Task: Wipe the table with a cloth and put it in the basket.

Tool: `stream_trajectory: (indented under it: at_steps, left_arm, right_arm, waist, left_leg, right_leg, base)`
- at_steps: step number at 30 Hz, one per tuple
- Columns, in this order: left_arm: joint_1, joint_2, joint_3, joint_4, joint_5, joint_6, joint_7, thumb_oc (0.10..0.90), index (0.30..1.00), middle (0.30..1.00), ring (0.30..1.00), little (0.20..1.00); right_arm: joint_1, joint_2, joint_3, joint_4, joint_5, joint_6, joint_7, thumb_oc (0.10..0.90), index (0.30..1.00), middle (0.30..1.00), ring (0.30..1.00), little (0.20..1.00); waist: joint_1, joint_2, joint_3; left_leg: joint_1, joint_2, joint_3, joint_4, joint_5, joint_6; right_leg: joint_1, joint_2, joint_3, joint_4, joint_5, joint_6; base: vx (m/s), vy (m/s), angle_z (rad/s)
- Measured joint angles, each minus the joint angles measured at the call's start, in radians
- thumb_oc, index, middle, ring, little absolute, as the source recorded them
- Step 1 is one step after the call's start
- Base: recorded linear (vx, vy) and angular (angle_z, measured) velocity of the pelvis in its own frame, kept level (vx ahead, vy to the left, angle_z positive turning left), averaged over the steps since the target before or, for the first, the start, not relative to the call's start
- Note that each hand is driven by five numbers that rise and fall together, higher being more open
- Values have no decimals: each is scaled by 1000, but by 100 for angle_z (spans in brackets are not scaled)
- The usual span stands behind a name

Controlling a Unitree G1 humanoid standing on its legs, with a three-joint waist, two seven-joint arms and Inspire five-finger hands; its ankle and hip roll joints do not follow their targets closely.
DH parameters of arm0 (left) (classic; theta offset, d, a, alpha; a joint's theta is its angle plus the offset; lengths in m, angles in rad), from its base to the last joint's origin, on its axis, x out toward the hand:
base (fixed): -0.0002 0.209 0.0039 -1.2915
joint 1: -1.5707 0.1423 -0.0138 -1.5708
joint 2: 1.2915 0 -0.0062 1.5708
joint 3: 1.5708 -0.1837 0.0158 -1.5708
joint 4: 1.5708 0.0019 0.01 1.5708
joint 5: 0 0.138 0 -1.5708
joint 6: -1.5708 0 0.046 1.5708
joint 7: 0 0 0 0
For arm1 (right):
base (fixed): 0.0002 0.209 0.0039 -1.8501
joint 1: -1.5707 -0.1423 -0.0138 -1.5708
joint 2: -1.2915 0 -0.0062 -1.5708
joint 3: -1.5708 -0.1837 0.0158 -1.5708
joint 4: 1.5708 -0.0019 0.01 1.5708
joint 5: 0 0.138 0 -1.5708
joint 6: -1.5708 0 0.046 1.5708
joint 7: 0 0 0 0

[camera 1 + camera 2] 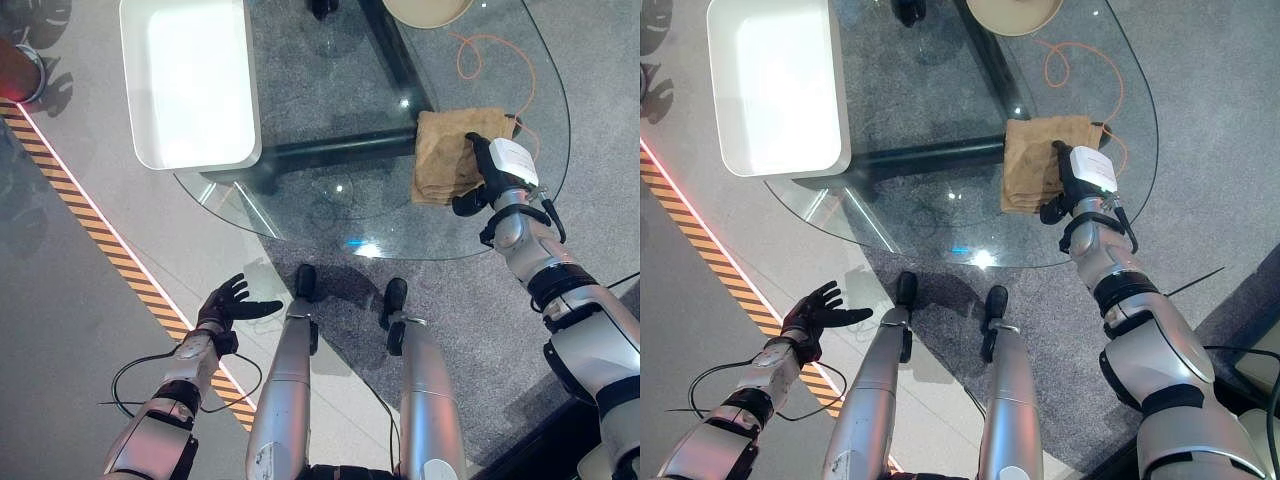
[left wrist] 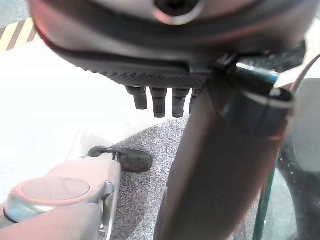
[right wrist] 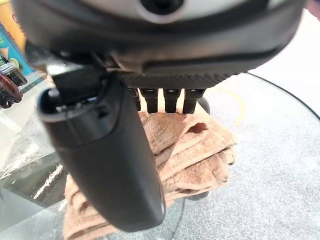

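A folded tan cloth (image 1: 443, 160) lies on the right part of the round glass table (image 1: 330, 205). My right hand (image 1: 497, 165) rests on top of the cloth's right side, fingers straight and flat against it, thumb sticking out toward the table's near edge. The right wrist view shows the straight fingers (image 3: 165, 100) lying over the cloth (image 3: 195, 150). A white rectangular basket (image 1: 200, 157) stands on the table's far left part, with nothing in it. My left hand (image 1: 228, 303) hangs open below the table's near left edge, over the floor, holding nothing.
A beige round object (image 1: 428, 10) sits at the table's far edge. An orange cable (image 1: 490, 50) runs on top of the glass. A yellow-and-black striped tape line (image 1: 100, 230) crosses the floor on the left. The table's dark frame (image 1: 330, 148) shows through the glass.
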Motion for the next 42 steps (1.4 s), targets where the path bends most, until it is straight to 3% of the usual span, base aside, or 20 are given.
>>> stream_trajectory:
  at_steps: [2,3,4,5,6,42]
  left_arm:
    - [-1,0,-3,0,0,0,0,800,900,900,900,900]
    - [-2,0,-10,-1,0,1,0,800,900,900,900,900]
    - [-3,0,-16,-1,0,1,0,800,900,900,900,900]
    - [-3,0,-23,-1,0,1,0,800,900,900,900,900]
    - [-3,0,-29,-1,0,2,0,800,900,900,900,900]
    - [-3,-1,-33,-1,0,3,0,800,900,900,900,900]
  right_arm:
    - [-7,0,12,5,-1,7,0,800,900,900,900,900]
    - [-15,1,24,19,-7,8,0,751,858,858,858,851]
    - [-19,1,26,24,-17,11,-1,558,693,693,693,658]
    - [-24,2,27,28,-25,17,-2,160,352,352,352,260]
    - [-27,2,27,30,-29,21,-3,100,300,300,300,200]
    - [-95,1,29,36,-42,68,-55,100,300,300,300,200]
  waist:
    - [0,0,0]
    - [0,1,0]
    - [1,2,0]
    - [1,4,0]
    - [1,6,0]
    - [1,15,0]
  left_leg:
    - [0,-1,0,0,0,0]
    - [0,-2,0,0,0,0]
    - [0,-2,0,0,0,0]
    - [0,-3,0,0,0,0]
    - [-1,-3,0,0,0,1]
    - [-17,-6,-3,-2,1,0]
  right_leg:
    - [0,-1,0,1,0,0]
    - [0,-2,0,1,0,0]
    - [0,-2,0,1,0,0]
    - [0,-3,0,1,0,0]
    - [0,-4,0,1,0,1]
    - [-15,-7,-4,2,-3,3]
  base:
    - [0,0,0]
    - [0,0,0]
    - [0,0,0]
    - [0,0,0]
    - [0,0,0]
    - [0,0,0]
